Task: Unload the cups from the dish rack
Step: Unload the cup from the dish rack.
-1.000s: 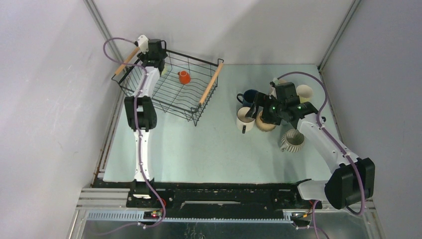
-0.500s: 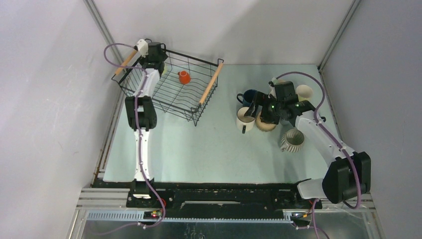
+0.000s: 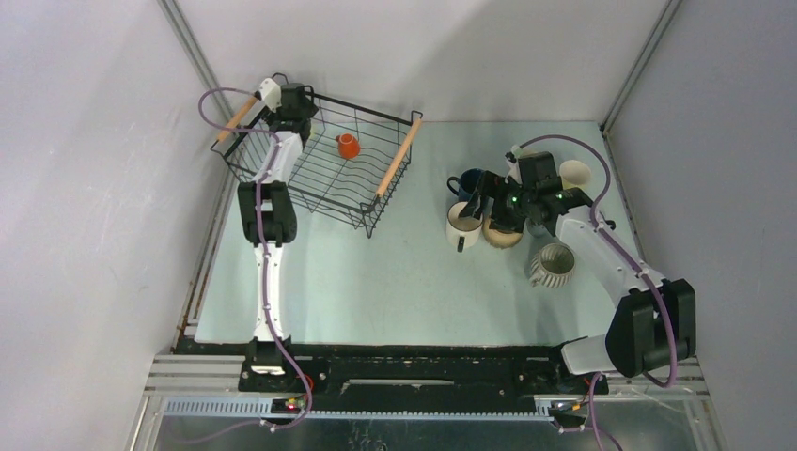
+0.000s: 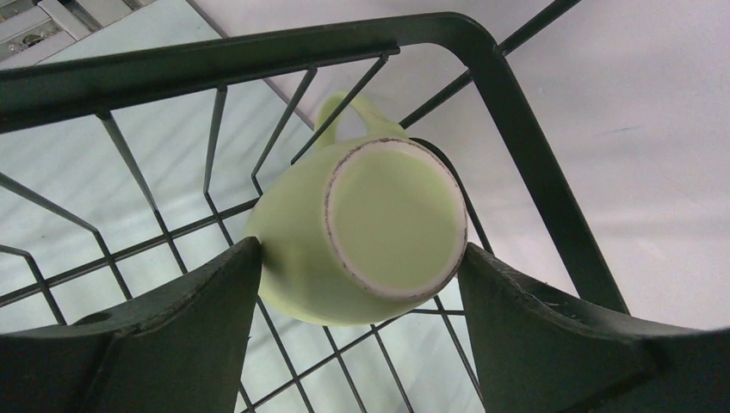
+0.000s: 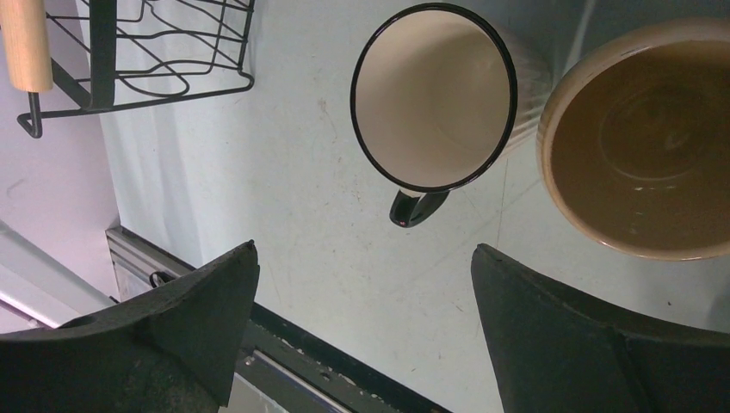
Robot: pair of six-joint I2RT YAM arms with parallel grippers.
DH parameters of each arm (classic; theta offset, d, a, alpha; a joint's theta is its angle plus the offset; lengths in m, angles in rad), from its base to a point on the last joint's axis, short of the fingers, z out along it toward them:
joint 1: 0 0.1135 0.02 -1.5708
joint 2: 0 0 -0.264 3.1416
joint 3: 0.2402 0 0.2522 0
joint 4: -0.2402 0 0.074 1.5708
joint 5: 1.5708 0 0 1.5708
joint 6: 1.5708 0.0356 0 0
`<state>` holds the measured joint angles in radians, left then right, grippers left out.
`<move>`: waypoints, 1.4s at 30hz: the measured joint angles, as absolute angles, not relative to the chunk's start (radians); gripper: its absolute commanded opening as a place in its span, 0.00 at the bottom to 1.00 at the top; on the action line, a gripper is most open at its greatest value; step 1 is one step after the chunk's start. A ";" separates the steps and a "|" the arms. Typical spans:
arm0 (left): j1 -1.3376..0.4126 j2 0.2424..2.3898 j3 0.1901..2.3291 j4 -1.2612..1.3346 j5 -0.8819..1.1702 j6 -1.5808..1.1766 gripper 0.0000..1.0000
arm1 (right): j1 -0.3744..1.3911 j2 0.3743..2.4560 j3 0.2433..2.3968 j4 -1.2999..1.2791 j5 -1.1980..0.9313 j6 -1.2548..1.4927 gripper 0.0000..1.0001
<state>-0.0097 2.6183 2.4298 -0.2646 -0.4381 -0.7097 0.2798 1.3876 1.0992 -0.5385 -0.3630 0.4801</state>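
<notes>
Your left gripper (image 4: 361, 248) stands wide around the pale green cup (image 4: 392, 215) in a corner of the dish rack (image 4: 521, 146); whether it already grips, I cannot tell. Next, open, then close firmly and lift it out.

Left arm (image 3: 266, 254) — stretched nearly straight out from its base, dark elbow block about midway, forearm running on toward the far left. The wrist is bent so the left gripper (image 4: 357, 256) points mostly sideways. Its two dark fingers (image 4: 172, 331) stand wide, one on either side of a pale green cup (image 4: 379, 232), tips right at its wall and rim. Whether they press on it cannot be told.

Right arm (image 3: 611, 258) — folded at the near right, then reaching forward and inward toward the middle, wrist turned down. Right gripper (image 5: 361, 258) fully spread, fingers well apart, holding nothing.
</notes>
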 measured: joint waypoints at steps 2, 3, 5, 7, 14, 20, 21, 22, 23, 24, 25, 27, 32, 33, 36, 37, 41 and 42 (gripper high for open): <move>-0.009 2.618 2.430 -0.265 -0.438 -0.710 0.42 | 0.279 1.389 1.099 -0.538 -0.367 0.480 1.00; -0.009 2.618 2.430 -0.265 -0.439 -0.710 0.39 | 0.279 1.390 1.099 -0.538 -0.368 0.480 1.00; -0.009 2.618 2.430 -0.265 -0.439 -0.710 0.34 | 0.279 1.390 1.099 -0.539 -0.369 0.480 1.00; -0.009 2.616 2.428 -0.265 -0.441 -0.710 0.31 | 0.279 1.391 1.099 -0.539 -0.369 0.480 1.00; -0.010 2.553 2.343 -0.277 -0.440 -0.717 0.27 | 0.279 1.397 1.099 -0.538 -0.369 0.480 1.00; -0.015 2.480 2.258 -0.299 -0.440 -0.718 0.25 | 0.279 1.397 1.079 -0.529 -0.371 0.480 1.00; -0.017 2.465 2.240 -0.296 -0.435 -0.729 0.25 | 0.279 1.397 1.074 -0.529 -0.372 0.480 1.00; -0.018 2.445 2.223 -0.295 -0.439 -0.721 0.25 | 0.279 1.397 1.068 -0.528 -0.373 0.480 1.00; -0.022 2.419 2.204 -0.305 -0.438 -0.723 0.25 | 0.279 1.397 1.063 -0.529 -0.373 0.480 1.00; -0.026 2.395 2.185 -0.299 -0.441 -0.730 0.25 | 0.279 1.396 1.056 -0.527 -0.373 0.480 1.00; -0.029 2.374 2.167 -0.296 -0.439 -0.734 0.25 | 0.279 1.394 1.052 -0.527 -0.374 0.480 1.00; -0.035 2.336 2.127 -0.294 -0.439 -0.735 0.25 | 0.279 1.388 1.043 -0.528 -0.374 0.480 1.00; -0.044 2.296 2.056 -0.294 -0.444 -0.732 0.42 | 0.279 1.364 1.035 -0.527 -0.376 0.480 1.00; -0.044 2.296 2.055 -0.297 -0.447 -0.728 0.44 | 0.279 1.361 1.035 -0.526 -0.376 0.480 1.00; -0.044 2.296 2.056 -0.302 -0.461 -0.715 0.53 | 0.279 1.357 1.035 -0.527 -0.376 0.480 1.00; -0.044 2.296 2.057 -0.302 -0.466 -0.707 0.56 | 0.279 1.357 1.035 -0.527 -0.376 0.480 1.00; -0.043 2.318 2.106 -0.322 -0.482 -0.676 0.66 | 0.277 1.357 1.035 -0.526 -0.376 0.480 1.00; -0.043 2.334 2.143 -0.334 -0.487 -0.668 0.69 | 0.277 1.357 1.035 -0.526 -0.376 0.480 1.00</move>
<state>-0.0429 2.3341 2.1429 -0.3340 -0.4866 -0.6682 0.2768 1.3567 1.0348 -0.5262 -0.3759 0.4801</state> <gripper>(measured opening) 0.622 0.993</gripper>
